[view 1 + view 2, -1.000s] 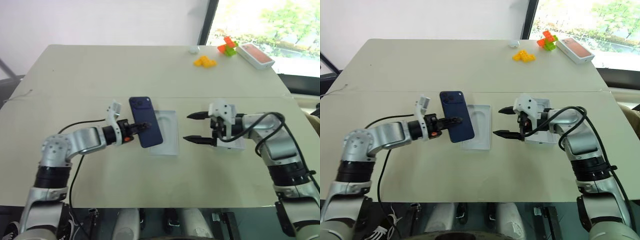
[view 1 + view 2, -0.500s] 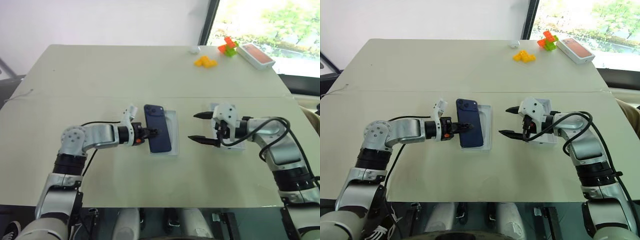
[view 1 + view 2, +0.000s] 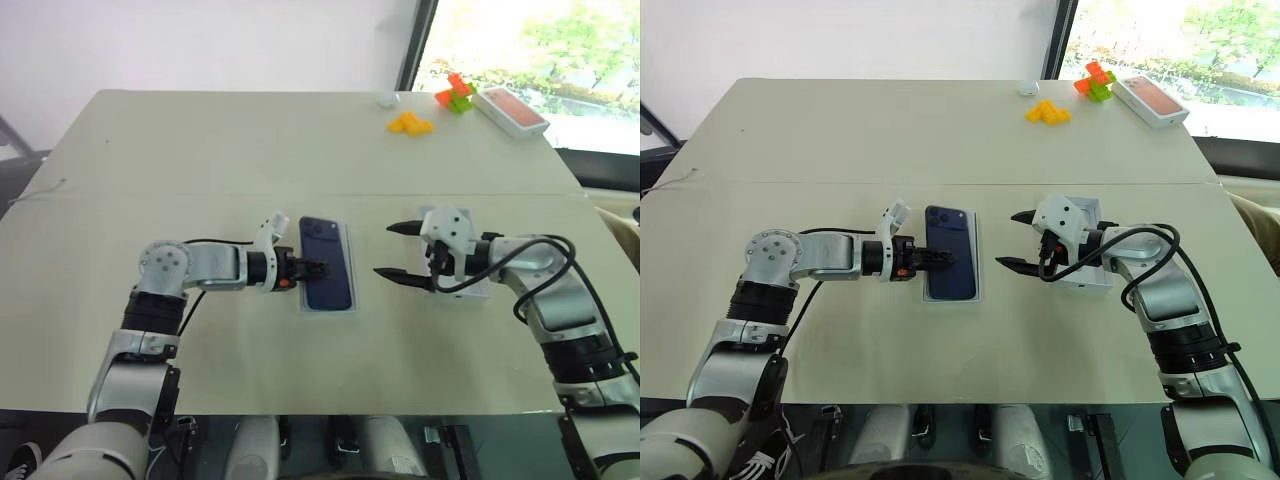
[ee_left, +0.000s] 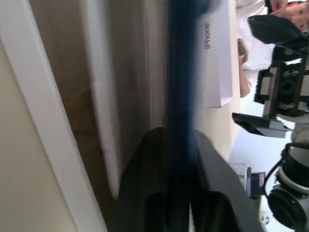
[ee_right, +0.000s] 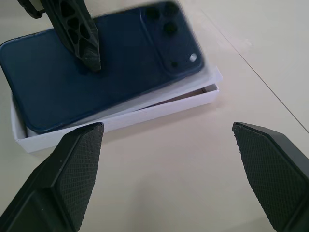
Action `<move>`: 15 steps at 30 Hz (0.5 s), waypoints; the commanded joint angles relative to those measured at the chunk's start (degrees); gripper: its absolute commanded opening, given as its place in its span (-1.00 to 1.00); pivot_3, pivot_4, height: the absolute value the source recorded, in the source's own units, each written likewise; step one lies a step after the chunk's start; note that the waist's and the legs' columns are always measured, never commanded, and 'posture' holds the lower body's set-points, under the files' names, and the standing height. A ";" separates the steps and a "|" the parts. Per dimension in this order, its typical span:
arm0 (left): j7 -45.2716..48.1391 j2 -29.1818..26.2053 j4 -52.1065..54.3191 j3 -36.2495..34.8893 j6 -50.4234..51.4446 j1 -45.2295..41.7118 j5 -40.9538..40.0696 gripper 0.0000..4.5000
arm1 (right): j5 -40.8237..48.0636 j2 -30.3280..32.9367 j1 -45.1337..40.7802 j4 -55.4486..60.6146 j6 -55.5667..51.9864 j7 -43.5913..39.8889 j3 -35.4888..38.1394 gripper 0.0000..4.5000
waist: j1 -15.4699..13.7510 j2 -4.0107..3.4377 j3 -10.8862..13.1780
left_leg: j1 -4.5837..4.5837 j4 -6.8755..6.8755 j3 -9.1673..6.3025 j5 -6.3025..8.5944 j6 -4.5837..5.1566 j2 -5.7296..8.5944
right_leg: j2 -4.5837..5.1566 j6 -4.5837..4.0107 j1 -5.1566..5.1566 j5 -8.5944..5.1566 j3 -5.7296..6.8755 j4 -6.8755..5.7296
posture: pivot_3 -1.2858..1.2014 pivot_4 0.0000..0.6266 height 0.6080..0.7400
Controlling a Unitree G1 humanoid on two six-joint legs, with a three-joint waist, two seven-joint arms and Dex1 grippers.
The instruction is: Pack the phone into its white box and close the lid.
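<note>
The dark blue phone lies face down over the white box, slightly tilted, camera cluster at the far end. My left gripper reaches in from the left and is shut on the phone's long edge, one finger on its back. The box's brownish floor shows beside the phone. My right gripper stands open just right of the box, empty, its fingers spread wide. The lid lies under my right hand, white side wall printed "iPhone".
At the far right of the table stand a red-topped box, yellow blocks, orange and green blocks and a small white object. A seam crosses the table behind the box. A person in white stands to the right of the table.
My left arm carried the phone to the right and lowered it from a raised tilt onto the white box. The right gripper moved slightly to the right, open.
</note>
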State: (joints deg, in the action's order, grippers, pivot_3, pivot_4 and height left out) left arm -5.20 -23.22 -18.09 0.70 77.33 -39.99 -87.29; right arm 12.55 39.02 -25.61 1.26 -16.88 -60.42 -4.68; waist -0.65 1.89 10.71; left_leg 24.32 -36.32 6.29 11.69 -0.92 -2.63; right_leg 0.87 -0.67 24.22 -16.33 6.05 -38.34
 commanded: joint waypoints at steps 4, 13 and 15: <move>3.39 0.47 0.34 -3.53 3.06 -2.50 3.59 0.95 | 0.15 -0.27 -1.21 1.56 1.40 0.37 0.01 1.00 | 0.11 0.00 -0.01 | -0.05 0.00 0.00 -0.01 -0.02 0.00 | 0.00 0.00 -0.03 0.00 -0.01 -0.04 | 0.03 -0.52 0.95; 2.62 -0.56 2.51 -8.22 8.01 -2.13 4.01 0.98 | -0.03 -1.09 -2.61 0.14 1.78 0.84 -0.68 1.00 | 0.15 -0.01 -0.01 | -0.11 0.03 0.00 -0.04 -0.07 -0.01 | -0.01 -0.01 -0.04 0.00 -0.01 -0.09 | 0.03 -0.52 0.95; 2.14 -0.61 3.44 -9.06 9.17 -1.75 3.39 0.98 | -0.15 -1.37 -2.91 -0.11 1.80 0.86 -0.87 1.00 | 0.12 -0.01 -0.01 | -0.11 0.03 0.00 -0.04 -0.07 -0.02 | -0.01 -0.01 -0.04 0.00 -0.01 -0.09 | 0.03 -0.52 0.95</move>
State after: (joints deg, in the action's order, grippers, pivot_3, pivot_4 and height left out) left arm -2.68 -23.29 -16.48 -6.53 85.44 -42.19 -83.04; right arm 12.32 38.04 -27.33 0.69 -15.94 -59.84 -5.71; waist -0.53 1.88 10.70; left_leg 24.21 -36.28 6.30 11.65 -0.99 -2.65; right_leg 0.87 -0.67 24.18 -16.34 6.04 -38.44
